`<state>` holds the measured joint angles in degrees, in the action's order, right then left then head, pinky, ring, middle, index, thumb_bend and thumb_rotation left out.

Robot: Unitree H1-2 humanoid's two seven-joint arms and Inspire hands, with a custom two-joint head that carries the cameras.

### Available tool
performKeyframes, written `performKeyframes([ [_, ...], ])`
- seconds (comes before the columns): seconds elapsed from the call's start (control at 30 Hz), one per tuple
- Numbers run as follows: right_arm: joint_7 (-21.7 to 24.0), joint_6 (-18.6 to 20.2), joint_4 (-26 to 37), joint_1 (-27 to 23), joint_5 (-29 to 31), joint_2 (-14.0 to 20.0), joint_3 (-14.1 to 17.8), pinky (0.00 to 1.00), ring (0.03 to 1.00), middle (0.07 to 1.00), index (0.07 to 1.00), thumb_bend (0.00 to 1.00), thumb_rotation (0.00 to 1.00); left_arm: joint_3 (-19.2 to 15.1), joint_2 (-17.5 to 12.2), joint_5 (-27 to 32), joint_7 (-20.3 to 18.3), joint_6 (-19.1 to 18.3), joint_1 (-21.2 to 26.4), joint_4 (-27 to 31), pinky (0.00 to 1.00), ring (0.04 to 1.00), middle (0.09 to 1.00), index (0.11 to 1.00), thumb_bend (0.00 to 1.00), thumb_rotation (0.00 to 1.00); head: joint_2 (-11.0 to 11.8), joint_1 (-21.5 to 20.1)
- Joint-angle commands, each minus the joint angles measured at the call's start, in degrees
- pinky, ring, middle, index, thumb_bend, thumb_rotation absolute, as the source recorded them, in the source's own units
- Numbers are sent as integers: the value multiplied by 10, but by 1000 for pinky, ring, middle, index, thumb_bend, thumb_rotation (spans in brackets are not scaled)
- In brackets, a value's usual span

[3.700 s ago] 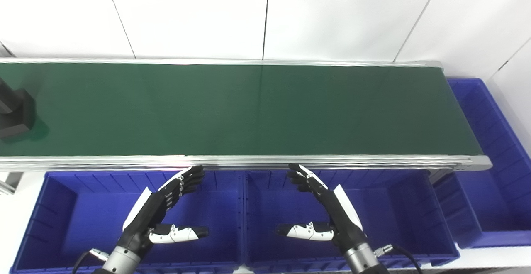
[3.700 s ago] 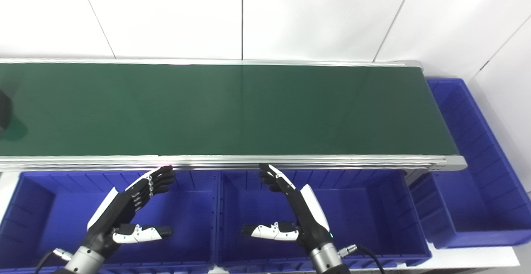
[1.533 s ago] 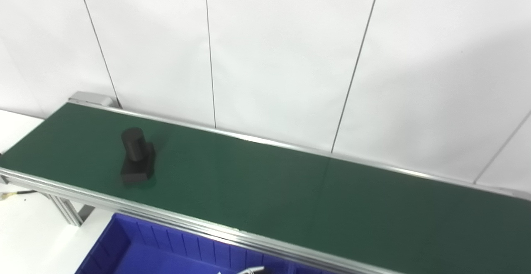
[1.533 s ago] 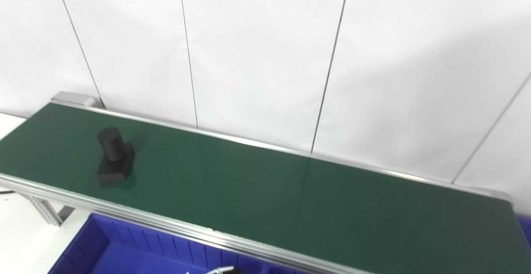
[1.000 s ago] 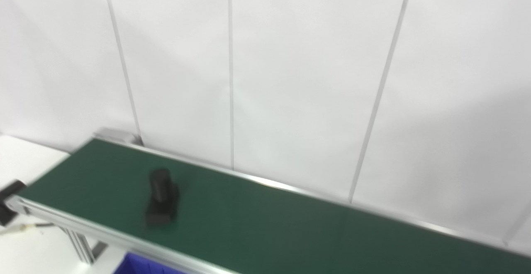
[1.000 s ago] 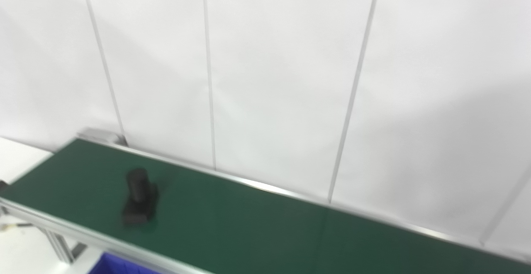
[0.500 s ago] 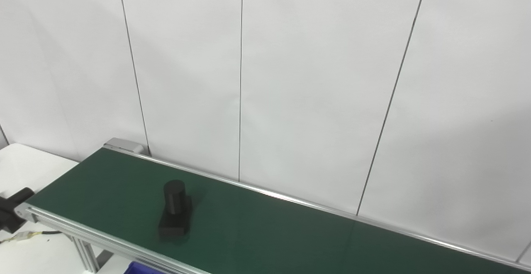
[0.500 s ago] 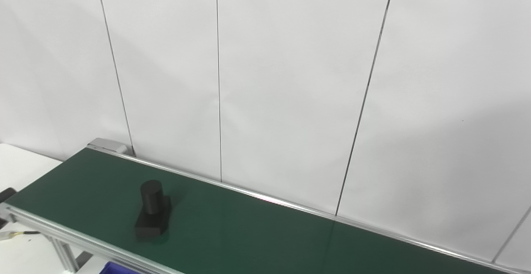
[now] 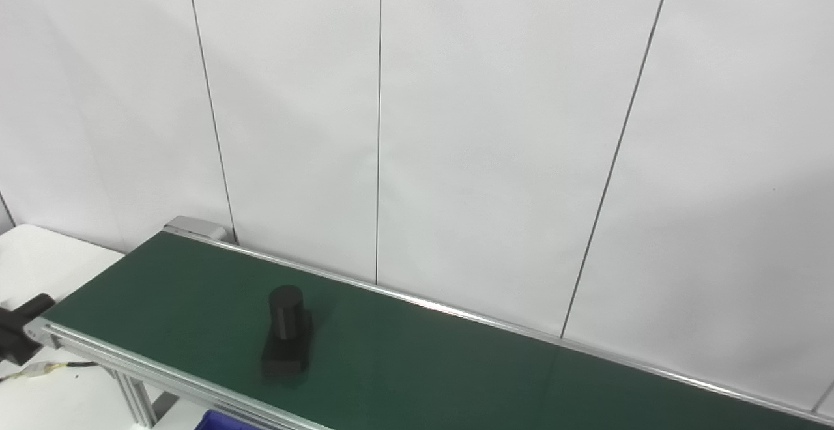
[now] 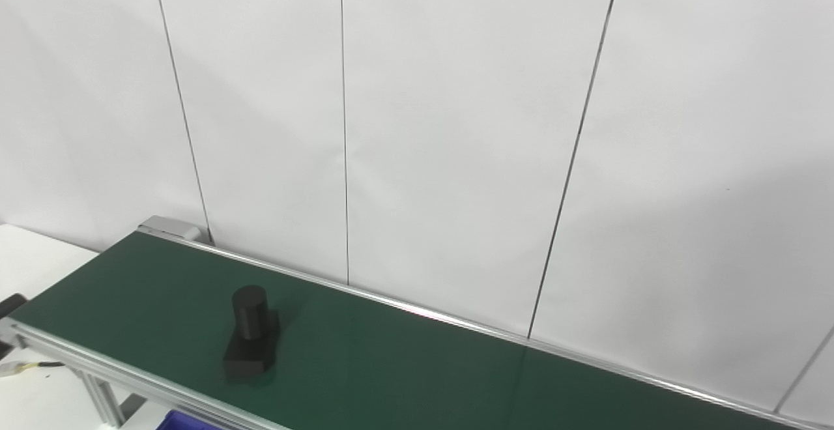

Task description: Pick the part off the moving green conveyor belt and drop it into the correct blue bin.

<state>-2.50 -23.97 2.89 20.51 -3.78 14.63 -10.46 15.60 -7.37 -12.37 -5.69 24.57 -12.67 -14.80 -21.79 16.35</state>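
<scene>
A black part (image 9: pixel 287 340), an upright cylinder on a flat rectangular base, stands on the green conveyor belt (image 9: pixel 423 365) near its left end; it also shows in the right eye view (image 10: pixel 251 341). Only a sliver of a blue bin (image 9: pixel 212 422) shows at the bottom edge below the belt's near rail. Neither of my hands is in view in either eye view.
The belt runs from lower left to lower right in front of a white panelled wall (image 9: pixel 456 124). Its aluminium frame and a leg (image 9: pixel 133 394) stand at the left end. A black fitting with a cable (image 9: pixel 19 339) sits on the white surface at far left.
The black part has moved a little to the right along the belt. Over the earlier frames the camera swung up and left, taking my hands and the bins out of view.
</scene>
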Motion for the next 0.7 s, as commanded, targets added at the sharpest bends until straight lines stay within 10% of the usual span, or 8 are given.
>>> performKeyframes([
  [0.0, 3, -30, 44, 3, 13, 7, 12, 650, 738, 762, 787, 966, 151, 2, 6, -8, 12, 23, 11, 10, 666, 760, 811, 818, 983, 397, -3, -1],
  [0.67, 59, -27, 161, -36, 41, 0, 47, 672, 754, 778, 800, 1000, 138, 2, 13, -9, 13, 19, 23, 5, 673, 770, 822, 836, 976, 390, -28, -46],
])
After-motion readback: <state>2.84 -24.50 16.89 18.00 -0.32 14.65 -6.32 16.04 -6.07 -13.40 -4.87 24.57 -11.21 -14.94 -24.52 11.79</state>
